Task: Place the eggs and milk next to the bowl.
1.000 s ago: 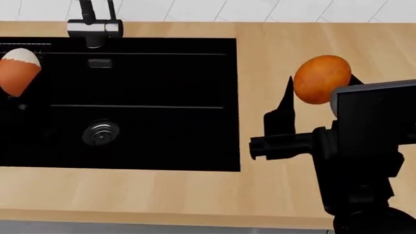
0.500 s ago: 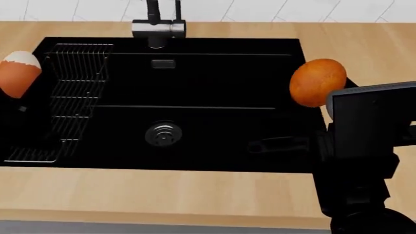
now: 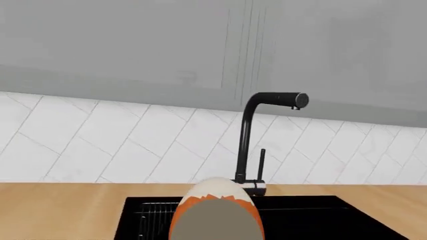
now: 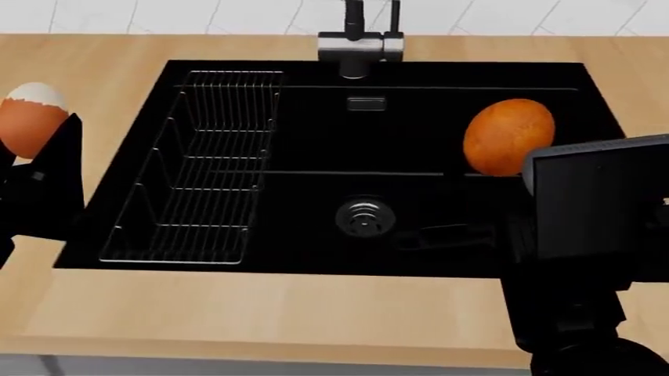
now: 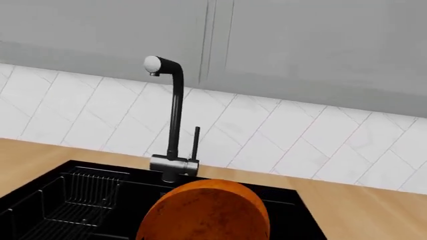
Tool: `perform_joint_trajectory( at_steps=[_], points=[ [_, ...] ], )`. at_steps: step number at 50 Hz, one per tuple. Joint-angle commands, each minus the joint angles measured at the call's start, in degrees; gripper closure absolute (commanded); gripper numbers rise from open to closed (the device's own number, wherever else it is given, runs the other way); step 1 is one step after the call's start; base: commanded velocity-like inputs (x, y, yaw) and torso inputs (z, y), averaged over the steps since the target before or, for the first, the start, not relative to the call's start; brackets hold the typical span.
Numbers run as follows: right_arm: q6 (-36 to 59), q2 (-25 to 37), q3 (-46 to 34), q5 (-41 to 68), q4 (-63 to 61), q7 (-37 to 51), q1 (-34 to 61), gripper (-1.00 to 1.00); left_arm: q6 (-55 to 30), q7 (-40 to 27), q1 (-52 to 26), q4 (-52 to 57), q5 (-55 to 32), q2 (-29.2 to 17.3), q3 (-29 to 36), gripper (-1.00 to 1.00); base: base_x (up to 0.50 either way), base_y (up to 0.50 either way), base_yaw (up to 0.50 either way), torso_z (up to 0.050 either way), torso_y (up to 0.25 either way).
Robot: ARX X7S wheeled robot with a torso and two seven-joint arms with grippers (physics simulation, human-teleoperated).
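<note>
I hold both eggs, one over the black sink. The egg with a whitish cap point(image 4: 31, 116) sits in my left gripper point(image 4: 27, 145) at the head view's left edge, above the counter beside the sink. It fills the lower middle of the left wrist view point(image 3: 215, 212). The plain orange egg point(image 4: 509, 135) is in my right gripper point(image 4: 507, 157), above the sink's right part, and looms large in the right wrist view point(image 5: 203, 210). Both grippers are shut on their eggs, and their fingers are mostly hidden. The milk and the bowl are out of view.
A black sink point(image 4: 439, 196) is set in a light wooden counter point(image 4: 293, 313). A wire rack point(image 4: 199, 176) lies in the sink's left part, a drain point(image 4: 364, 215) in the middle. A dark faucet point(image 4: 361, 39) stands at the back edge, before a white tiled wall point(image 5: 280, 135).
The sink, faucet and wire rack have slid to the right in the head view, so the view has moved left along the counter. Both eggs stay held in the same places.
</note>
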Motion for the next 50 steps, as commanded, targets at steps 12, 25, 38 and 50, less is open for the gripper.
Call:
perform_joint_trajectory(
  at_steps=[12, 25, 38, 50],
  points=[
    [0.0, 0.15, -0.89, -0.76, 0.07, -0.56, 0.27, 1.0, 1.08, -0.5, 0.55, -0.48, -1.23, -0.23, -0.17, 1.0, 0.0, 0.5, 0.0, 0.0, 0.0],
    [-0.87, 0.28, -0.46, -0.49, -0.06, -0.53, -0.93, 1.0, 1.29, -0.44, 0.38, -0.69, -0.95, -0.25, 0.48, 1.0, 0.0, 0.5, 0.0, 0.0, 0.0],
    [0.49, 0.63, 0.42, 0.7, -1.88, 0.07, -1.01, 1.0, 0.4, -1.62, 0.68, 1.09, -2.18, -0.7, 0.02, 1.0, 0.0, 0.5, 0.0, 0.0, 0.0],
    [0.04, 0.72, 0.13, 0.84, -1.83, 0.09, -1.19, 1.0, 0.83, -1.59, 1.31, 1.33, -2.32, -1.08, -0.21, 1.0, 0.0, 0.5, 0.0, 0.0, 0.0]
  ],
)
